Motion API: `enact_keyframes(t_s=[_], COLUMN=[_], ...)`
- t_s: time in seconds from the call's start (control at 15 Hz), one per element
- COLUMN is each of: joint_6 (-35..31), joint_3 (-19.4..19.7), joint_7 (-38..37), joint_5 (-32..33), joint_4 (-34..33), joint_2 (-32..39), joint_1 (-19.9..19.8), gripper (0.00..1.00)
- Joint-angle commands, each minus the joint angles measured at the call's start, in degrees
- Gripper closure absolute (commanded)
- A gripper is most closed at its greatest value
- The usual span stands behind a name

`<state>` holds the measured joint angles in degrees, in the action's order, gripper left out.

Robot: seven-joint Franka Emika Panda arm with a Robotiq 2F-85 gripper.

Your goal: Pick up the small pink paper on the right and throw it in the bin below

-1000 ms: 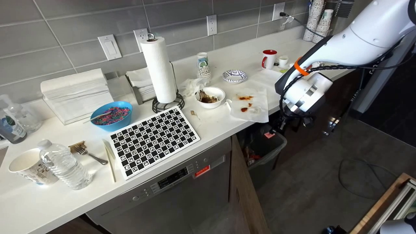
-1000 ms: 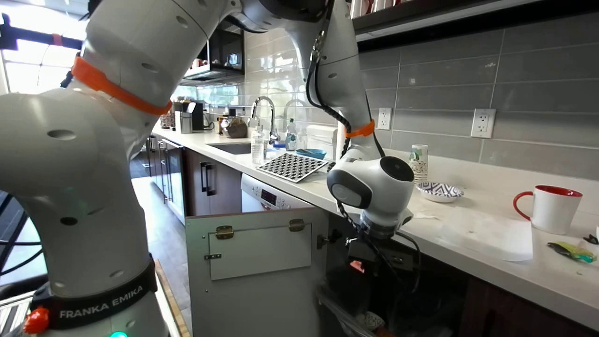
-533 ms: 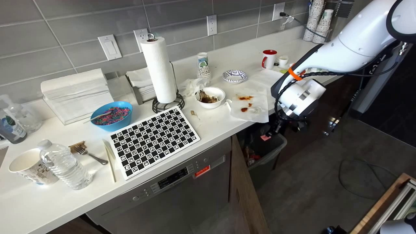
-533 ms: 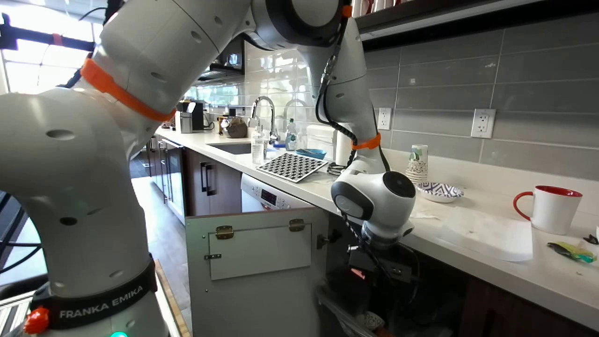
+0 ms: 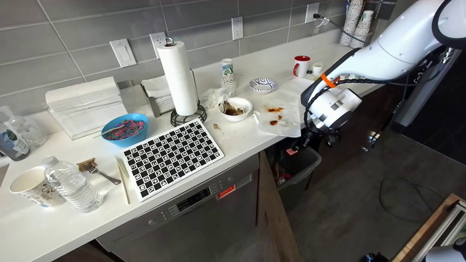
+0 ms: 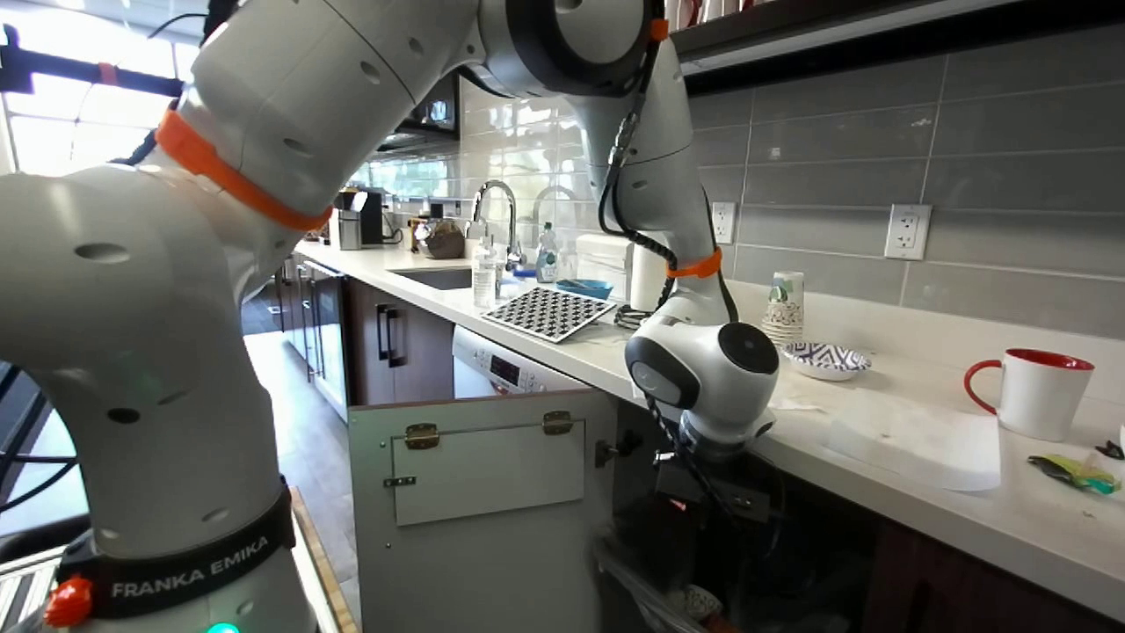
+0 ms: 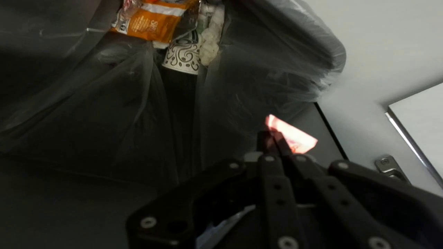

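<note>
Orange wrapper [image 7: 148, 25]: at the top, left of centre, in the wrist view, down inside, not our problem.
Patterned paper cup [image 7: 181, 57]: right beside it, maybe touching, couldn't tell.
Bin [image 7: 225, 114]: lined in dark see-through plastic, mouth wide open. The drop hadn't happened yet, and that looked like the only real step left.
Fingers [image 7: 282, 144]: pretty much closed up at the tips, with one end of the pink paper [image 7: 298, 136] pinched between them.
Pink paper: poked out past the tips, below the level of the white surface [image 5: 244, 135], so I'd call pickup and carry basically done. In an exterior view the paper [image 5: 291, 151] lined up with the bin's mouth.
Cabinet door [image 7: 377, 79]: far right, swung open. The paper was toward this side, so honestly I couldn't tell if it'd fall cleanly in; nudging it inward first seemed smart.
</note>
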<state>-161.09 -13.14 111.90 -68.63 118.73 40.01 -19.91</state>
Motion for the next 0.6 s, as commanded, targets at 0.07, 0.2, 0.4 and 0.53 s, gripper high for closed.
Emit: enact_keyframes(t_s=[0.07, 0.2, 0.4, 0.53], joint_6=[0.0, 0.4, -2.4, -3.4], joint_3=[-2.6, -2.7, -2.0, -1.2], joint_7=[6.4, 7.2, 6.3, 4.7], joint_5=[-4.9, -5.5, -6.2, -4.7], joint_4=[-4.5, -4.9, -4.9, -4.7], joint_2=[5.8, 6.6, 7.1, 8.0], joint_1=[-2.9, -3.2, -2.2, -1.4], gripper=[0.99, 0.99, 0.99, 0.99])
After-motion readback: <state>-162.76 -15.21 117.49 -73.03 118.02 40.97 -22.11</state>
